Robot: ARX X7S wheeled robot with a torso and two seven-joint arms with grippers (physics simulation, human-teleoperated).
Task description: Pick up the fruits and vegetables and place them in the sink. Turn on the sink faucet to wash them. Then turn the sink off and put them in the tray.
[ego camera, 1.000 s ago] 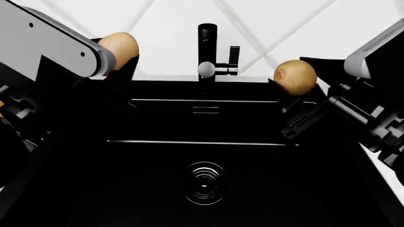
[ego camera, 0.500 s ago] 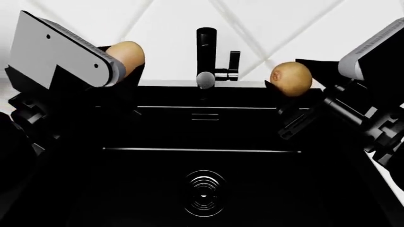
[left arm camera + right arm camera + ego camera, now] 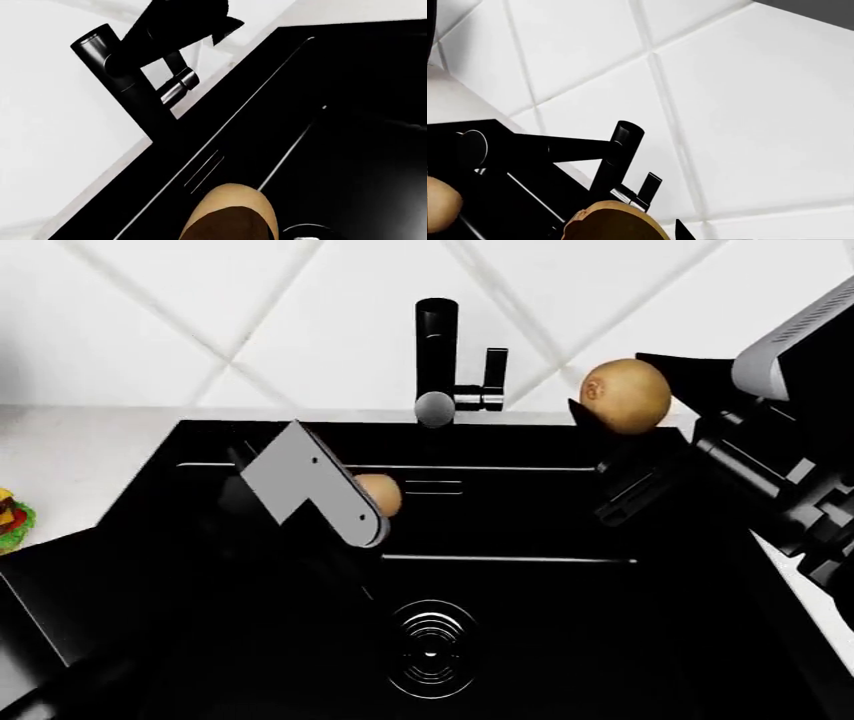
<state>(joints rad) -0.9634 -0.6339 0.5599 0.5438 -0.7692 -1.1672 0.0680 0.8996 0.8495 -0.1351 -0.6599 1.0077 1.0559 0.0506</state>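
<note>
In the left gripper (image 3: 367,502), low inside the sink (image 3: 200,540), sits the orange-tan piece (image 3: 378,493), jaws closed on it; in the left wrist view the same piece (image 3: 233,212) shows between dark fingers, w/ the basin's back wall just beyond. It hangs above the sink floor, apart from the ringed drain (image 3: 430,642) below it, though how far is hard to judge from these angles.

Right gripper (image 3: 617,445) clamps another orange-tan piece (image 3: 625,393) and holds it up by the sink's back right edge, above the rim and off to the side of the faucet (image 3: 437,355). The faucet's side lever (image 3: 495,368) stands upright betw. column and that piece. In the right wrist view that piece (image 3: 617,221) fills the near edge, faucet (image 3: 617,157) beyond it against white tile.

Well off the left arm's outer side, a hamburger (image 3: 11,518) pokes in at the counter (image 3: 80,455) edge.
</note>
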